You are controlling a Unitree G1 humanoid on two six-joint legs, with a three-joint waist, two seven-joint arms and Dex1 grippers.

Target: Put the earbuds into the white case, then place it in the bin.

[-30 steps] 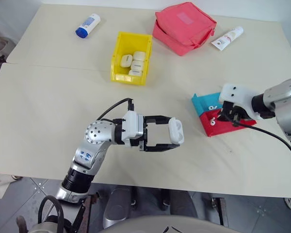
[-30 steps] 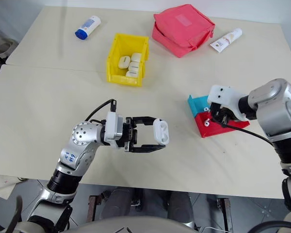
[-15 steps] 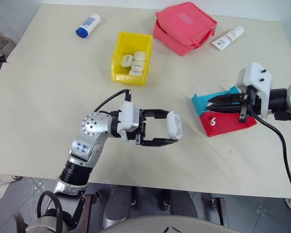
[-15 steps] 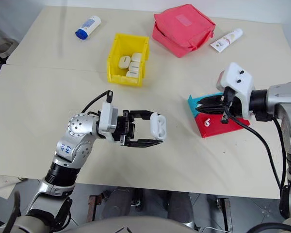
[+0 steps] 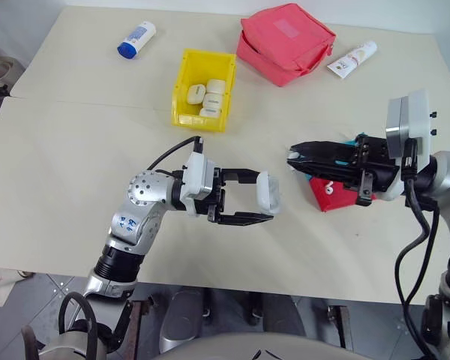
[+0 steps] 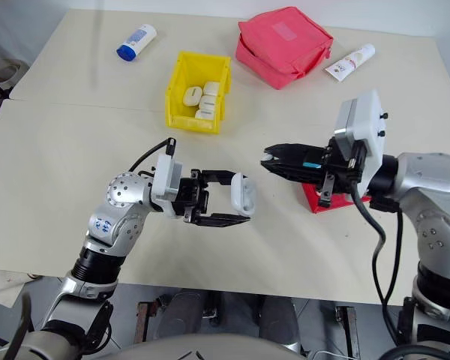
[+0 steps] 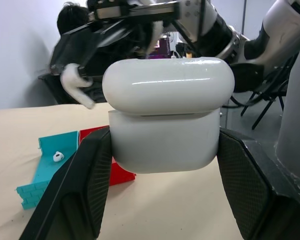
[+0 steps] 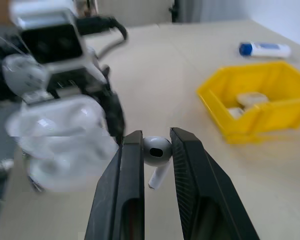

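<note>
The case is glossy white with rounded corners, its lid seam running straight across. The left gripper has its jaws clamped on the case's sides and holds it above the bench, on the near side of the bin. Facing the case, the right gripper has its jaws nearly closed on one earbud, stem hanging down. The left wrist view shows another earbud in the teal tray. The head views show pale cases in the yellow bin.
</note>
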